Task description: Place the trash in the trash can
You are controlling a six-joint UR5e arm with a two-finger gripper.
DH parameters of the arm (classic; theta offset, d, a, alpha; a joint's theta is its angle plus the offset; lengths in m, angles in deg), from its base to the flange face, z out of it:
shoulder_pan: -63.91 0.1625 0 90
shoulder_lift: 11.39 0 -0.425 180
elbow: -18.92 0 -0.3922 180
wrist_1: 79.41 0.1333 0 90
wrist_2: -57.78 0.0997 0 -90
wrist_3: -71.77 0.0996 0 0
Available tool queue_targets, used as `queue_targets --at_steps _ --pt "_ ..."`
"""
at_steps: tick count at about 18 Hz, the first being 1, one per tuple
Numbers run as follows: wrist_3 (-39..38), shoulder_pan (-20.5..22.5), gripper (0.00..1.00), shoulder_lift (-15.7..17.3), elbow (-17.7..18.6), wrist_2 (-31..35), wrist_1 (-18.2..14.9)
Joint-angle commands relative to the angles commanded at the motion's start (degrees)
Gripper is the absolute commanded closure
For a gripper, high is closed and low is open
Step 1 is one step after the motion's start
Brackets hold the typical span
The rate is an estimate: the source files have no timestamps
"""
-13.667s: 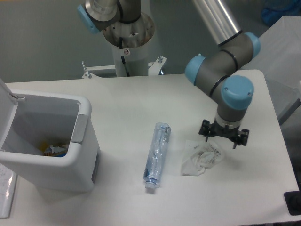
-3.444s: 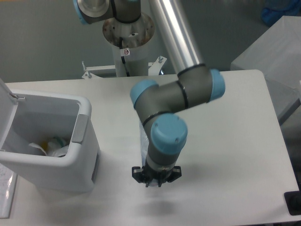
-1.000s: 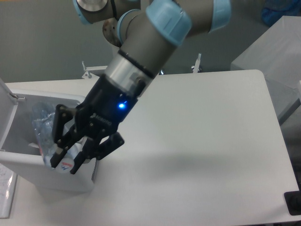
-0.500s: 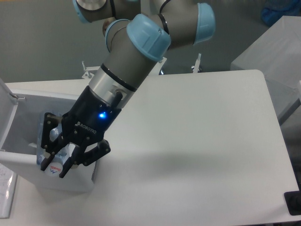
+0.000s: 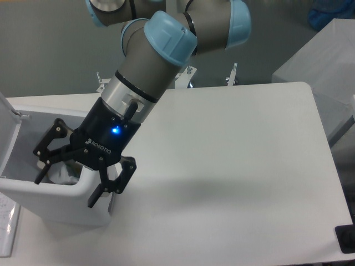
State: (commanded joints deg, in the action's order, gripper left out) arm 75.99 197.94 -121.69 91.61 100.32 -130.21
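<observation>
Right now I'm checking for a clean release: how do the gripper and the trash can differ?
The gripper is black, with thin fingers spread wide open; the trash can is a white, boxy bin with its lid raised. The gripper hangs tilted on the arm above the rim, while the trash can sits upright on the table. Both are open.

My gripper (image 5: 65, 187) hangs over the trash can (image 5: 55, 199), one finger (image 5: 45, 149) inside, the other finger (image 5: 113, 182) outside, trash (image 5: 62, 174) inside the can
</observation>
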Motion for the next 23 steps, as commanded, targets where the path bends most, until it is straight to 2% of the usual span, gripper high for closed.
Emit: queue_targets --at_steps 4,8,10,14,19,21,23 --pt "1.66 4.13 0.00 1.41 0.52 0.09 0.09" --pt "5.97 8.00 0.00 1.41 0.53 0.17 0.00" --pt "10.00 10.28 0.00 1.76 0.26 2.53 -0.17" --pt "17.57 12.84 0.00 3.95 2.10 12.63 -1.32" --pt "28.98 13.98 0.00 6.41 7.03 29.58 -1.75" --pt "31.11 14.07 0.00 6.42 7.47 37.76 -3.33" --pt "32.16 14.07 0.00 6.42 7.21 41.38 -5.17"
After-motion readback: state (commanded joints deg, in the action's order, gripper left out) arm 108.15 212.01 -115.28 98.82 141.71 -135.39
